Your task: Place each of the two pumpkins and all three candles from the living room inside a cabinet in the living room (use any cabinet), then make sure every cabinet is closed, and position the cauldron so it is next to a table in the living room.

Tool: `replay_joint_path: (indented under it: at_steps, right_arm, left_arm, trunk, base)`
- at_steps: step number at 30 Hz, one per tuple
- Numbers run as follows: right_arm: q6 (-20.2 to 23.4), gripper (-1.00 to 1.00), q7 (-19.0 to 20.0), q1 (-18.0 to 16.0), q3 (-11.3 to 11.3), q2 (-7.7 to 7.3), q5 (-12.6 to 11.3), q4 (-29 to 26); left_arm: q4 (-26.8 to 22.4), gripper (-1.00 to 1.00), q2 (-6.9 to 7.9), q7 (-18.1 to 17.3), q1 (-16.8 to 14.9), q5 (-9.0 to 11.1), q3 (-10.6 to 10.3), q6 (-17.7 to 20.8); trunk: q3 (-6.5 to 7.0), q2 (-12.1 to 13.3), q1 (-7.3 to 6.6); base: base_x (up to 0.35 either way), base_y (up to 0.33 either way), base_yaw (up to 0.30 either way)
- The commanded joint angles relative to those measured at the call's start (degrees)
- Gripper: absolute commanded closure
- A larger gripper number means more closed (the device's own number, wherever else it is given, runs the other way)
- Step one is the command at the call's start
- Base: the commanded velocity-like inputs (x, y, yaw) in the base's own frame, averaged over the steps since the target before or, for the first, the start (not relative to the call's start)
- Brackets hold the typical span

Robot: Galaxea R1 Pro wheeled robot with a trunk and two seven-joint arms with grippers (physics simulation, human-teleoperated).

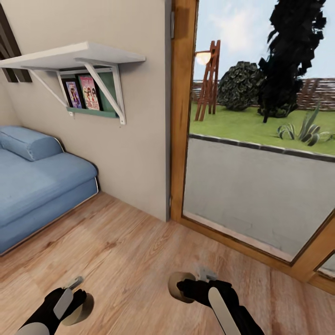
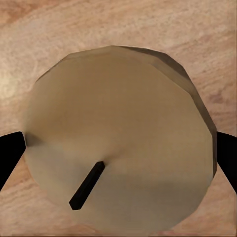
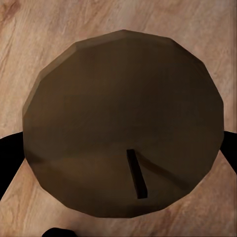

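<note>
While carrying, keep clear of the tall wood-framed glass door (image 1: 260,153) far right and the blue fabric sofa (image 1: 37,186) far left. Swing toward the cabinet over bare plank floor (image 1: 135,260). Left pincer (image 1: 74,298) clamped on a stubby tan candle (image 2: 118,138); right pincer (image 1: 186,286) clamped on another tan candle (image 3: 123,123). Hold both steady and level.

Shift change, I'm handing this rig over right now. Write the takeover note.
Left gripper: shut on a candle, fingers at both its sides.
Right gripper: shut on a second candle.
Both arms are held low over the wood floor, robot facing a wall corner between the blue sofa and the glass door.
Done: two candles picked up.
Left: get these two into a cabinet, then the third candle, both pumpkins, close cabinets, place cauldron by a table.
</note>
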Motion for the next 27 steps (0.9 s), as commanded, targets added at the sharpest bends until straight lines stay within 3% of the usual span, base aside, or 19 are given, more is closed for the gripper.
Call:
replay_joint_path:
  at_steps: [1, 6, 12, 27]
  right_arm:
    - [-0.47, 1.0, 0.03, 0.11, 0.02, -0.08, -0.05, 0.42]
    - [-3.17, 1.0, 0.3, 0.28, -0.01, -0.2, -0.09, 3.24]
    - [-3.77, 1.0, 0.35, 0.29, -0.02, -0.19, -0.11, 4.21]
    - [-3.94, 1.0, 0.26, 0.3, 0.11, -0.2, 0.2, 7.55]
  left_arm:
    - [0.48, 1.0, -0.2, 0.0, 0.02, -0.18, -0.01, -0.06]
    - [2.16, 1.0, -0.72, -0.08, 0.14, -0.22, -0.01, -0.48]
    - [4.04, 1.0, -0.74, -0.25, 0.55, -0.25, -0.05, -4.12]
    - [4.14, 1.0, -0.78, -0.27, 0.74, -0.24, -0.08, -4.33]
  trunk:
    - [0.19, 0.41, -0.23]
    - [1.09, 2.42, -1.32]
    - [2.16, 4.83, -2.64]
    - [4.86, 10.84, -5.94]
  base:
    - [0.0, 0.0, 0.0]
    - [0.0, 0.0, 0.0]
    - [0.0, 0.0, 0.0]
    - [-0.044, 0.0, 0.0]
